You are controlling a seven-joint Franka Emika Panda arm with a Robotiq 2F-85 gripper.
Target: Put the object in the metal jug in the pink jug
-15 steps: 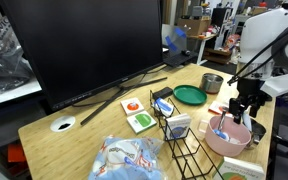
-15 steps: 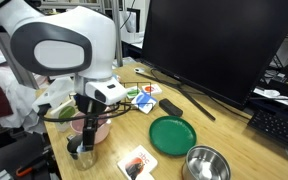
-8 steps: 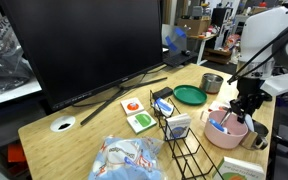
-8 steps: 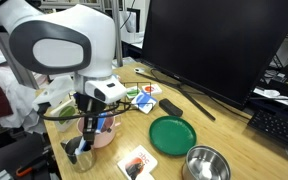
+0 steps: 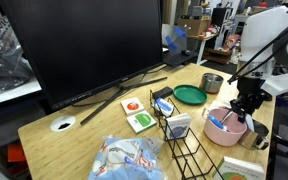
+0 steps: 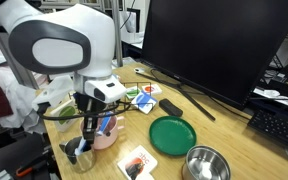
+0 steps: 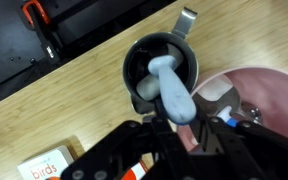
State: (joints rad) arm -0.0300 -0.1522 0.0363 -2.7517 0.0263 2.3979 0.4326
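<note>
Centre of the wrist view: the gripper (image 7: pixel 184 125) is clamping the object (image 7: pixel 171 88), whose far end is sitting inside the metal jug (image 7: pixel 134 57); the pink jug (image 7: pixel 274 85) is lying just beside it, at right.

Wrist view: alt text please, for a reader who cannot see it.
A metal jug sits centre frame on a wooden table, a slim pale-blue object standing up out of it toward the camera. The dark fingers of the gripper flank the object's near end at the bottom edge; a pink jug is partly visible at right.
</note>
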